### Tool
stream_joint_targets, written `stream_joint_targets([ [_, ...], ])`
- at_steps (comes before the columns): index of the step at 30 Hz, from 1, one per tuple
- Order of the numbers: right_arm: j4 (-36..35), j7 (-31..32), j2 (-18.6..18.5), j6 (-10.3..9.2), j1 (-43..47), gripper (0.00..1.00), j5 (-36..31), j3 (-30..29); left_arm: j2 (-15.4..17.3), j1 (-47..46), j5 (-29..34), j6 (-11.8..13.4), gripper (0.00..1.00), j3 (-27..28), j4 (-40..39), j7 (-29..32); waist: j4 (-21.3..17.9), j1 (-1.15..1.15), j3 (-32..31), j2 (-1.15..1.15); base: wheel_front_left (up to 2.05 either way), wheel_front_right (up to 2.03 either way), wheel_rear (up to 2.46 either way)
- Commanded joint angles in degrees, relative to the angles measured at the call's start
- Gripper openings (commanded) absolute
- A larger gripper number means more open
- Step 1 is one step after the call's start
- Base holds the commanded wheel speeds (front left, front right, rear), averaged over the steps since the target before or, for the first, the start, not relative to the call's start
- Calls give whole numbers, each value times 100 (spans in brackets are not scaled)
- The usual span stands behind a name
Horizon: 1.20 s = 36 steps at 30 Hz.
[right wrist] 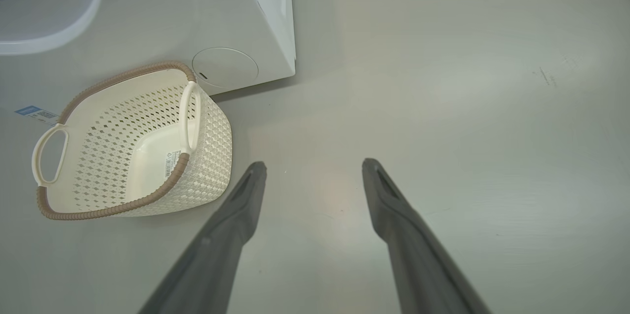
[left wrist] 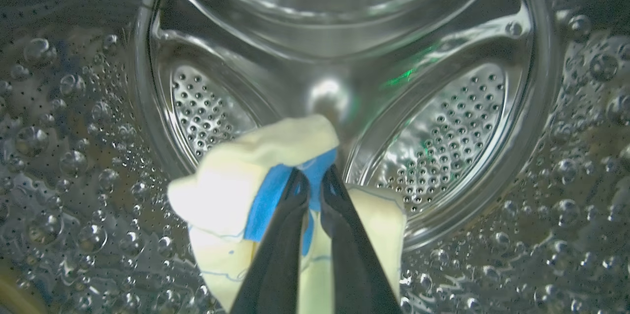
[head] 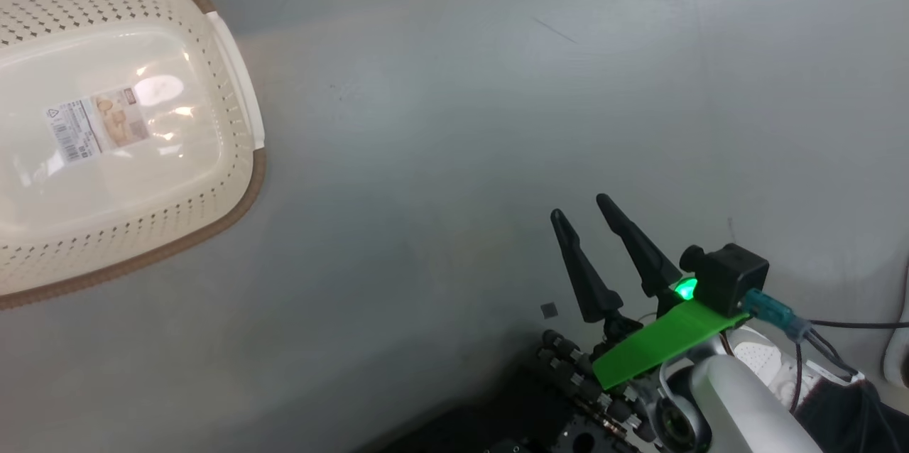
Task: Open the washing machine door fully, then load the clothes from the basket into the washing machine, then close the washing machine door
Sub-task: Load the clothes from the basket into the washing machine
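**Left end effector [left wrist: 312,179] in drum, clothes in grip**

Left end effector clenched on soft pale-yellow clothes with blue trim [left wrist: 231,181], deep inside the perforated steel drum [left wrist: 443,122] of the white washing machine [right wrist: 268,9]. Right end effector [head: 581,206] released, fingers spread above grey floor [head: 497,84]. Cream-white perforated plastic basket [head: 238,91] on floor to its left, just beside machine.

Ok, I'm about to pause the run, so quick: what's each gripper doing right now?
Left gripper: shut on the clothes, inside the washing machine.
Right gripper: open, holding nothing.
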Motion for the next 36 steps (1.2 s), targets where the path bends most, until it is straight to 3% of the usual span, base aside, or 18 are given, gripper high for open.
stream_joint_targets([
  [1,-144,-55,-51,9,157,100,75,118,244,-44,27,46,0,84,-539,-35,-20,0,78,0,0,0,0],
  [6,-151,-55,-51,9,110,100,99,141,259,168,78,154,0,234,-1156,-36,-33,0,149,0,0,0,0],
  [9,-142,-55,-51,9,89,100,108,156,266,374,133,199,0,269,-1141,-36,-26,0,148,0,0,0,0],
  [23,-121,-55,-51,9,126,100,132,190,282,9,406,156,0,-120,366,5,-16,0,21,0,0,0,0],
  [25,-118,-55,-51,9,134,100,142,201,276,-54,465,149,35,-208,528,33,-28,0,-1,0,0,0,0],
  [26,-116,-55,-51,9,139,100,145,204,278,-85,505,149,43,-260,589,32,-34,0,-11,0,0,0,0],
  [27,-116,-55,-51,9,144,100,149,207,274,-122,530,150,63,-299,644,31,-41,0,-15,0,0,0,0],
  [28,-115,-55,-51,9,147,100,152,210,261,-162,535,156,91,-318,694,29,-48,0,-18,0,0,0,0],
  [29,-115,-55,-51,9,151,100,156,210,245,-193,534,151,100,-334,734,25,-51,0,-22,0,0,0,0],
  [36,-117,-55,-51,9,146,100,178,226,232,-276,493,121,100,-380,673,-28,-71,0,-28,0,0,0,0],
])
